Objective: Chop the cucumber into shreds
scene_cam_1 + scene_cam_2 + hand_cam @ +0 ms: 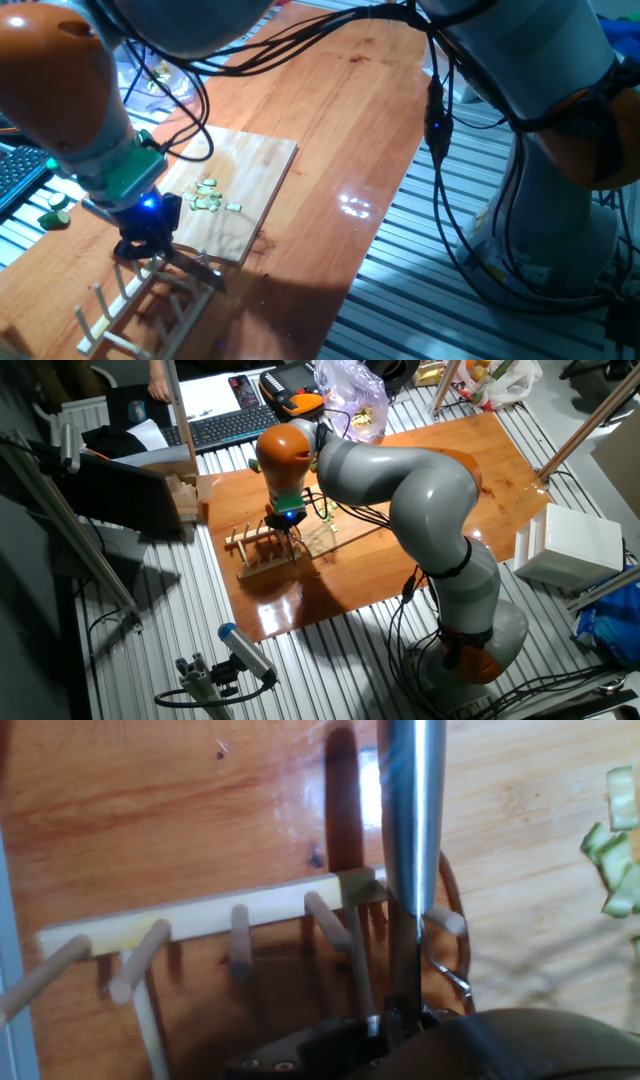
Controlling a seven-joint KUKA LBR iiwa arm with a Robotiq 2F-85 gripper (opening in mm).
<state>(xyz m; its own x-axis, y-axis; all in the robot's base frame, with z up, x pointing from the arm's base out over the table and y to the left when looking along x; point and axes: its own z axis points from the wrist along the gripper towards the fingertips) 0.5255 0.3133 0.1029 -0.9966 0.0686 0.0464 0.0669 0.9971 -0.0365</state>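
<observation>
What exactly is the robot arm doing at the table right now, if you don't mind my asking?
The arm's gripper is shut on a knife and holds it low over a wooden peg rack beside the cutting board. The cutting looks done: a small cluster of pale-green shreds lies on the board, apart from the blade. A few larger cucumber chunks sit off to the side of the table. It may be putting the knife into the rack, though that is only a guess.
</observation>
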